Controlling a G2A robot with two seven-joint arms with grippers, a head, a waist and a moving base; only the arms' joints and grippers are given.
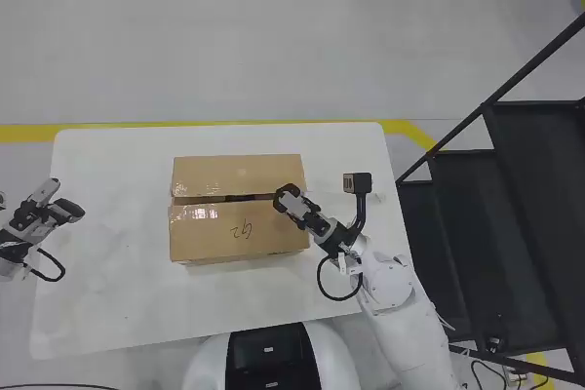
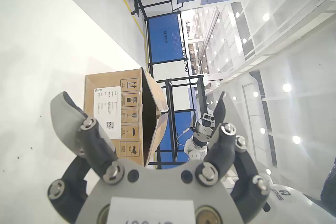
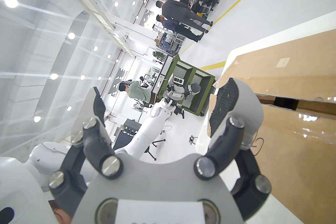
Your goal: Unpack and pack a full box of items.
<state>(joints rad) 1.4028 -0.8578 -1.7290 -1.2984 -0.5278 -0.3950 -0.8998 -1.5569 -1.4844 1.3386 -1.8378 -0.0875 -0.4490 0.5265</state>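
Observation:
A brown cardboard box (image 1: 237, 208) lies in the middle of the white table (image 1: 107, 283), its two top flaps nearly closed with a narrow dark gap between them. My right gripper (image 1: 291, 205) is open above the box's right end, over the gap between the flaps; in the right wrist view one fingertip (image 3: 225, 101) hangs just above the flap edge of the box (image 3: 294, 83). My left gripper (image 1: 51, 207) is open over the table's left edge, well clear of the box. In the left wrist view the box (image 2: 115, 114) shows its labelled end, with a flap slightly raised.
A dark metal rack (image 1: 526, 214) stands close to the table's right side. A yellow floor line (image 1: 214, 125) runs behind the table. Bare table surface surrounds the box on the left and front.

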